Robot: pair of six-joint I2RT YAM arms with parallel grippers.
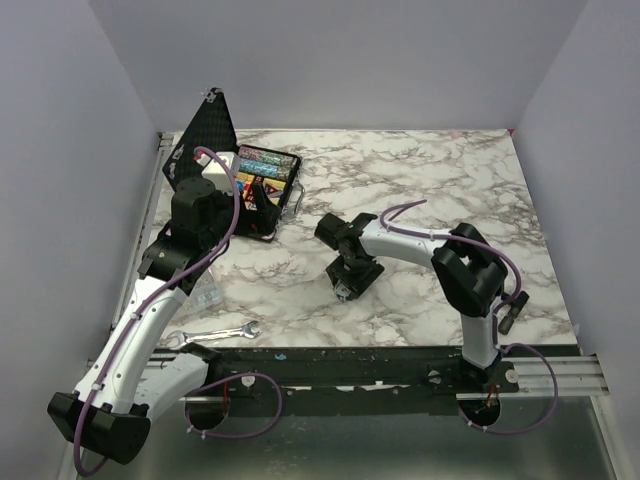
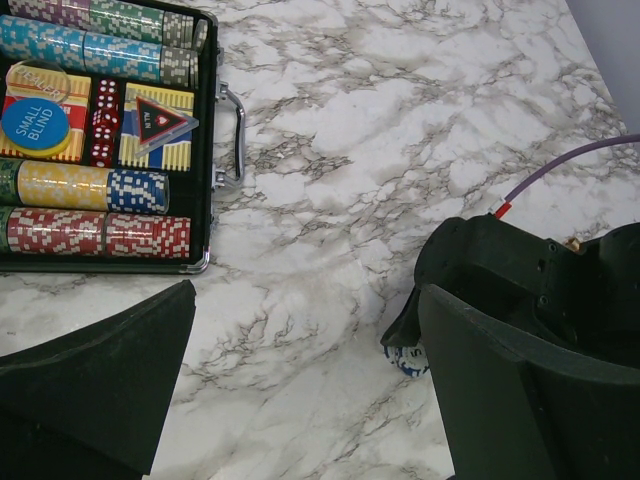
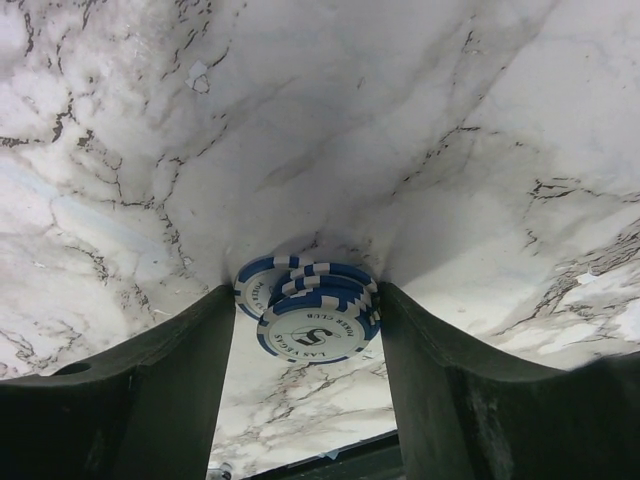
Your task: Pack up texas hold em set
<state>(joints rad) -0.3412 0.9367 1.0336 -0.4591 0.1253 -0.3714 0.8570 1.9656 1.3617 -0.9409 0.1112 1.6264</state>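
case (image 2: 207,100): black, lid up, at far-left of table (image 2: 400,120); chip rows (image 2: 90,190) inside.
blue chips (image 3: 315,325): small uneven stack on the marble, well apart from case.
right gripper (image 3: 308,295): fingers flank the stack at its edges; firm hold cannot be told.
left gripper (image 2: 305,300): spread wide, empty, near case.

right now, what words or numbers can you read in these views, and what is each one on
"SMALL BLIND": blue round disc in the black case.
"ALL IN": dark red triangle, small but legible.
"5", "LAS VEGAS", "POKER CLUB": top one of the blue chips.
Whitish round chip: lettering too blurred.
Chip rows: markings too small to read.
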